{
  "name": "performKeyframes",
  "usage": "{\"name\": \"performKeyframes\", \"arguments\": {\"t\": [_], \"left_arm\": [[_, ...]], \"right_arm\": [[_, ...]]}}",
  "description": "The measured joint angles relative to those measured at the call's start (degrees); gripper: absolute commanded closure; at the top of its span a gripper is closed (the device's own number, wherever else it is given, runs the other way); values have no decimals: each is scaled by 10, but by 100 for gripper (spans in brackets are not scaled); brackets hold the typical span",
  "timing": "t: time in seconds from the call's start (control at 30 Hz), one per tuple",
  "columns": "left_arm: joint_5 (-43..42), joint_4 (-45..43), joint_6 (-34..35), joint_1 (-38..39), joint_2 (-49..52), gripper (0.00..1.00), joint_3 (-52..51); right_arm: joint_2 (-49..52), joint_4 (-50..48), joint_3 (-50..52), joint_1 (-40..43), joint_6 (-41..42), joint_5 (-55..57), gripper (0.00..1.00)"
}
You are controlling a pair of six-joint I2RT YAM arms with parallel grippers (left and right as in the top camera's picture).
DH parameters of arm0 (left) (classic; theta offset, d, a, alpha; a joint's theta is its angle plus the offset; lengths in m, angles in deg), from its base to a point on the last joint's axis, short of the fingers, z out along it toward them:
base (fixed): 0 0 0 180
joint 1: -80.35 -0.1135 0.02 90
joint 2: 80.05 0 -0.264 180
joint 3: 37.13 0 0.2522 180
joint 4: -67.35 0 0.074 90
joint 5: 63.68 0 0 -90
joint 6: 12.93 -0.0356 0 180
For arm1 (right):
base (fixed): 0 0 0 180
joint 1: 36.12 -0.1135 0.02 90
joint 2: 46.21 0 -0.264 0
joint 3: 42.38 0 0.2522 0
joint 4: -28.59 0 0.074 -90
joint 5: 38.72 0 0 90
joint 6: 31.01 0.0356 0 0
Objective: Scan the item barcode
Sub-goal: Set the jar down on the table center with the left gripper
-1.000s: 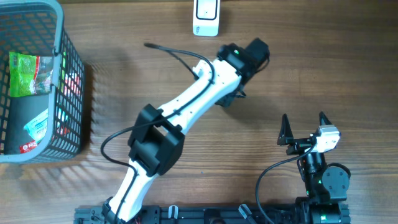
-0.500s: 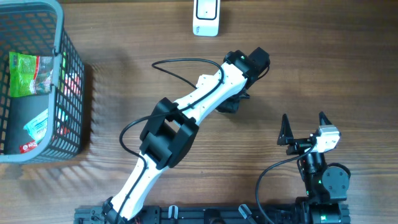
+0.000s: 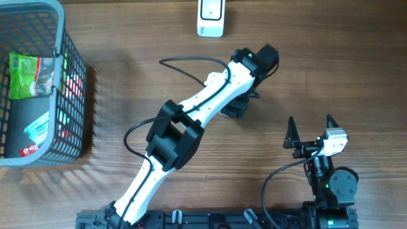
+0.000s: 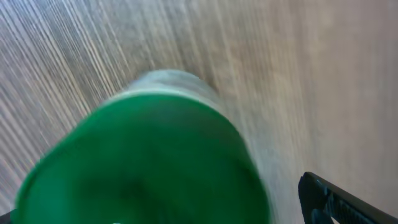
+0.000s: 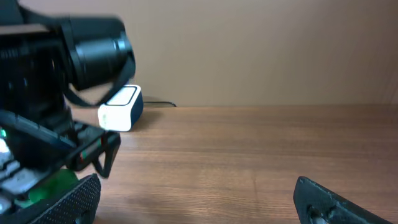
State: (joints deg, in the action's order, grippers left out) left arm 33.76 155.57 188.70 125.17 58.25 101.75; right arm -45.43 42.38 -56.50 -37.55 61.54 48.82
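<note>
item [image 4: 143, 162], green-topped, lies at the left gripper [image 3: 239, 108], grip unclear; right gripper [image 3: 311, 132] wide; released mid-motion it may topple, barcode missing the scanner [image 3: 210, 16] at 12 o'clock.

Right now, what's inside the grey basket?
In the basket lie a green packet and a pale blue-white packet. Whatever lies beneath them is covered, and the red patch behind the mesh is unclear.
</note>
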Motion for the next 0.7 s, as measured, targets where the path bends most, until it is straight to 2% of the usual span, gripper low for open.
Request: {"name": "performKeyframes", "arguments": {"t": [0.13,0.27,0.47,0.53,0.6,0.7], "left_arm": [[9,40,-47,0,-24,0,40],[20,43,-145,-3,-82,0,57],[44,48,-457,-10,-165,0,70],[56,69,-584,-12,-172,0,72],[88,116,-664,-14,-172,0,73],[123,151,-722,-36,-175,0,72]], "right_arm": [[0,0,0,0,0,0,0],[0,0,0,0,0,0,0],[0,0,0,0,0,0,0],[0,0,0,0,0,0,0],[0,0,0,0,0,0,0],[0,0,0,0,0,0,0]]}}
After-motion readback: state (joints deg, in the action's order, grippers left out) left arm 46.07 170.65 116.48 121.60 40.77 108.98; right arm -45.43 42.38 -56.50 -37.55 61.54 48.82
